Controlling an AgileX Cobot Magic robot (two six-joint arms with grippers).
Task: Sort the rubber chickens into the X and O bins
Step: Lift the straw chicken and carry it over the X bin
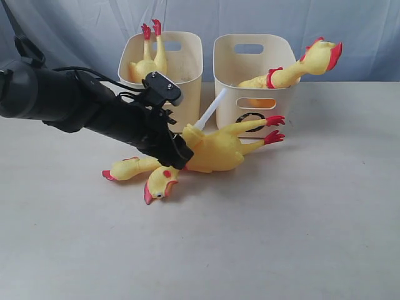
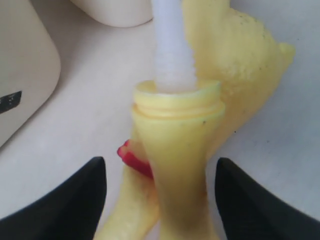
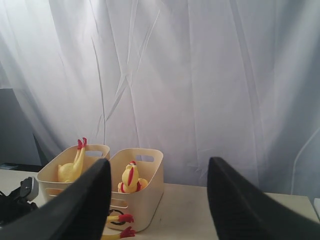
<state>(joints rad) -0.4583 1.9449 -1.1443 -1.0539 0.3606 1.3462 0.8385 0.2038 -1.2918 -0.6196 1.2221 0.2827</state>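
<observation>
Two rubber chickens lie on the table in front of the bins. The larger one (image 1: 215,150) points its red feet at the O bin (image 1: 253,69), and a white tube (image 1: 209,109) sticks out of the smaller one. The smaller one (image 1: 128,169) lies on top of the larger one toward the left. My left gripper (image 1: 180,153) is open and straddles the smaller chicken near the white tube (image 2: 170,45), with gaps on both sides. The left bin (image 1: 181,62) holds a chicken (image 1: 150,59) feet up, and its mark is hidden. Another chicken (image 1: 306,65) hangs out of the O bin. My right gripper (image 3: 159,170) is open, empty and far off.
A pale curtain (image 1: 262,19) hangs right behind the bins. The left arm (image 1: 75,103) crosses the left of the table (image 1: 281,237), low over it. In the right wrist view both bins (image 3: 135,185) stand side by side at a distance.
</observation>
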